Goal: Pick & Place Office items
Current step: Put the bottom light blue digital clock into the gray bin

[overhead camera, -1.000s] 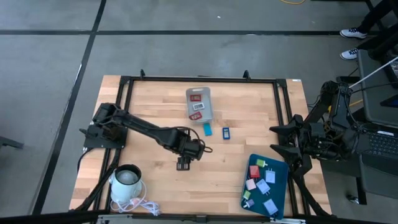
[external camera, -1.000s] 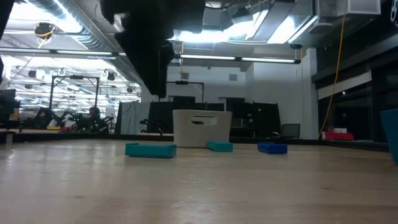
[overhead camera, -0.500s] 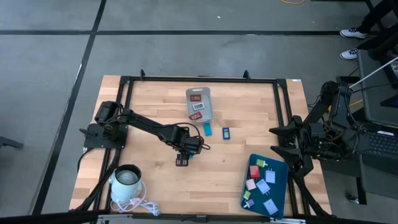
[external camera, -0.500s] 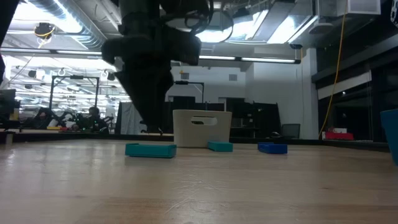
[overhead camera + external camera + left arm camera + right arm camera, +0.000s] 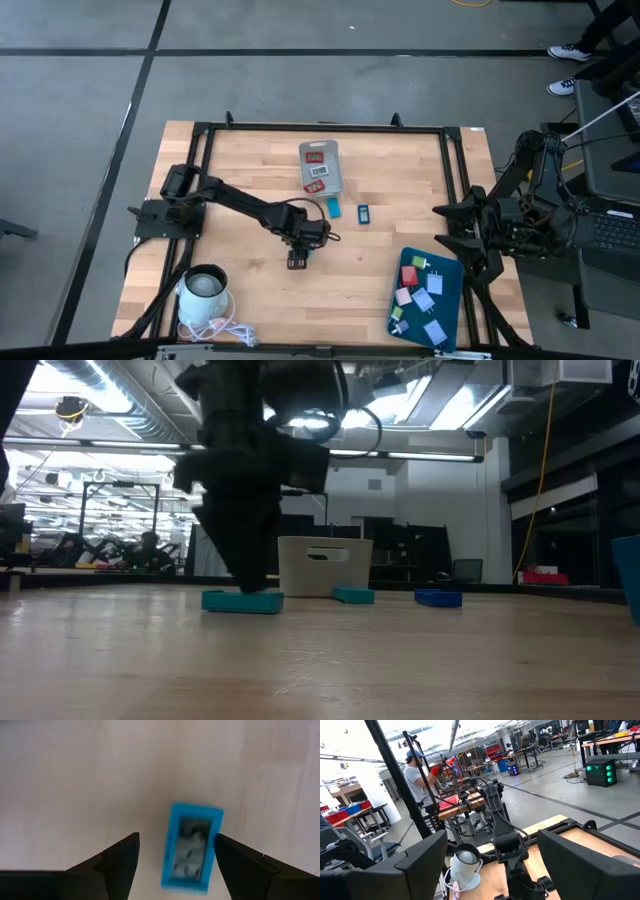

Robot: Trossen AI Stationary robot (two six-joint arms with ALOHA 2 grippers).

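A light blue flat piece [image 5: 192, 845] lies on the bare wood near the middle of the table [image 5: 250, 290], its frame bright blue around a greyish centre. The left claw [image 5: 297, 262] stands right over it, pointing down, its two dark fingers [image 5: 117, 860] spread wide to either side of the piece and apart from it; nothing is gripped. In the low view the claw's tip reaches down to the piece on the table top.

Toward the far edge from there, a teal piece [image 5: 334, 208] and a dark blue piece [image 5: 364, 212] lie side by side on the wood, just beside the translucent grey bin [image 5: 320, 166], which holds two red-and-white pieces [image 5: 316, 157].

By the near right corner a dark-teal tray [image 5: 448, 300] carries more small pieces, among them a red one [image 5: 409, 275], a pink one [image 5: 403, 296] and several pale blue ones [image 5: 434, 284].

At the near left corner stands a white kettle-like pot [image 5: 205, 290] with its white cord.

The right claw [image 5: 445, 238] waits above the right side of the table, its fingers spread wide and empty.
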